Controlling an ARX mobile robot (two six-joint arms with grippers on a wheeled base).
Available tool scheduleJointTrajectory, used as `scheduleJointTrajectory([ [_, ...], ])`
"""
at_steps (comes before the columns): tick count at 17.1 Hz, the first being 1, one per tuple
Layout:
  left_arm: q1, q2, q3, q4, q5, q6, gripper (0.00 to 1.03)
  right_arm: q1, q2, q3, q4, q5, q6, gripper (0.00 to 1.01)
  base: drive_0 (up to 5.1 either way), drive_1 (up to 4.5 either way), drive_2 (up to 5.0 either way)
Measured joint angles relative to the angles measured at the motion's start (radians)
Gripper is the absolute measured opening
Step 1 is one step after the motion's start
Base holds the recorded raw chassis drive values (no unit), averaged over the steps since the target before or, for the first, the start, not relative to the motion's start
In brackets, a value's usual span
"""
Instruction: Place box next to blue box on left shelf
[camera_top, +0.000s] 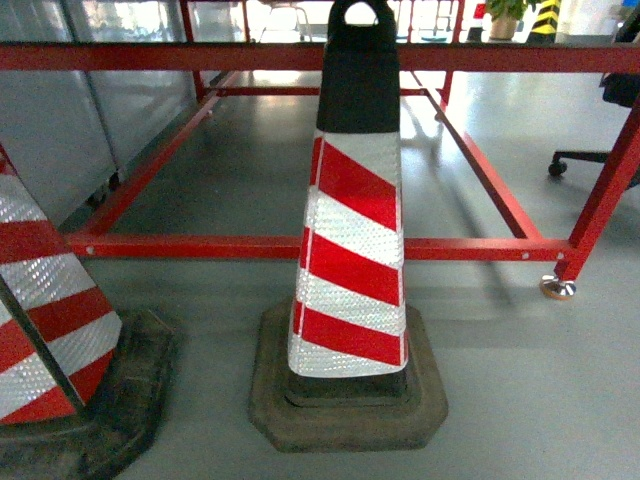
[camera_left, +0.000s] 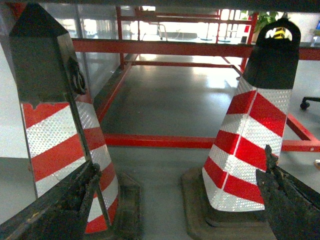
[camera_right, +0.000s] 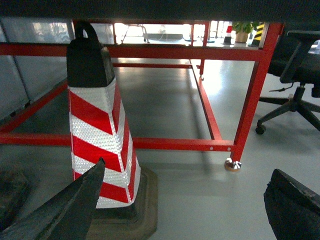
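Neither box nor left shelf is shown. Left gripper and right gripper are held open, empty. A striped cone is seen at 12 o'clock, before a red frame.

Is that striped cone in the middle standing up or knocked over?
Upright. The cone stands on its black base flat on the floor, tip pointing up, in front of the red frame.

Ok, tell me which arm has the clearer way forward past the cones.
Right, probably. The striped cone stands ahead centre, a second cone at left, hemming in the left gripper; the right gripper, open, faces mostly bare floor. No box is in view.
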Motion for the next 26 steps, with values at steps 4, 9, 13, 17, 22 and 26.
scheduleJointTrajectory([
  [4,0.0,0.0,0.0,0.0,0.001,0.0,0.98,0.0,0.0,0.0,0.002,0.001,-0.001,0.98,0.0,0.0,0.0],
  [9,0.0,0.0,0.0,0.0,0.001,0.0,0.98,0.0,0.0,0.0,0.001,0.001,0.001,0.98,0.0,0.0,0.0],
  [13,0.0,0.0,0.0,-0.001,0.001,0.0,0.98,0.0,0.0,0.0,0.002,0.001,-0.001,0.98,0.0,0.0,0.0],
  [17,0.0,0.0,0.0,0.0,0.001,0.0,0.98,0.0,0.0,0.0,0.002,0.001,0.001,0.98,0.0,0.0,0.0],
  [22,0.0,0.0,0.0,0.001,0.0,0.0,0.98,0.0,0.0,0.0,0.002,0.0,0.0,0.98,0.0,0.0,0.0],
  [26,0.0,0.0,0.0,0.003,0.001,0.0,0.98,0.0,0.0,0.0,0.005,0.001,0.0,0.98,0.0,0.0,0.0],
])
